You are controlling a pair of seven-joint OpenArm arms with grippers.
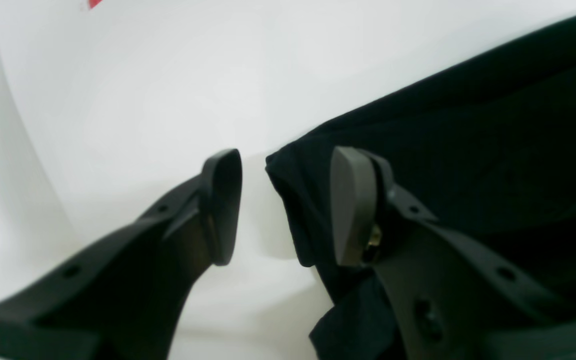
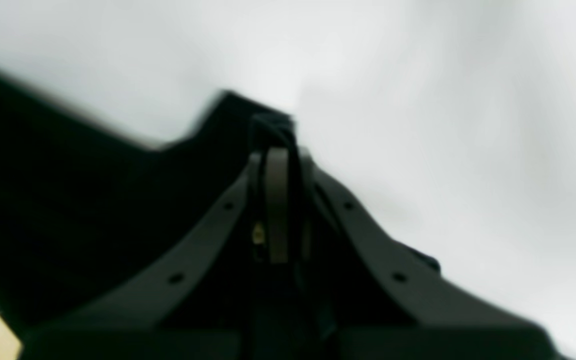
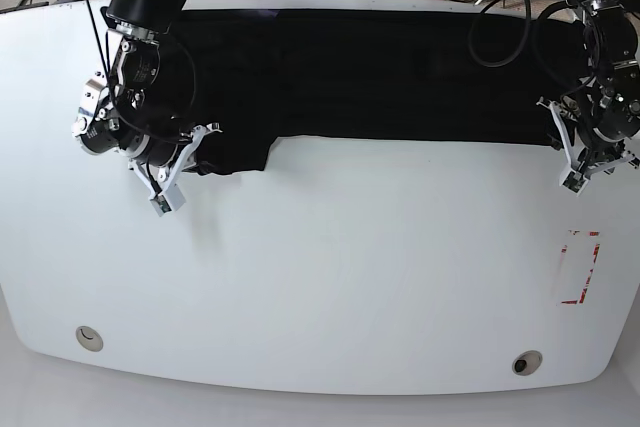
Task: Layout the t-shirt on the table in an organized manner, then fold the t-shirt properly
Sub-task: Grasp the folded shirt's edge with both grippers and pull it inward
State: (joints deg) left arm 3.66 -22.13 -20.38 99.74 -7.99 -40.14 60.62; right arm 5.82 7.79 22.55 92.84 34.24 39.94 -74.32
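White table (image 3: 330, 287) with red tape marks (image 3: 580, 267), right hand (image 2: 278, 150) pinching t-shirt (image 3: 380, 77), left hand (image 1: 285, 205) agape

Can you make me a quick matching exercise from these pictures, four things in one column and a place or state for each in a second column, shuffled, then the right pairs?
Column one:
1. left gripper
2. right gripper
3. t-shirt
4. red tape marks

Column two:
A. spread as a dark band along the far side of the table
B. jaws apart, straddling a corner of cloth
C. on bare tabletop, near the left arm's side
D. jaws closed on black fabric

Pairs: 1-B, 2-D, 3-A, 4-C
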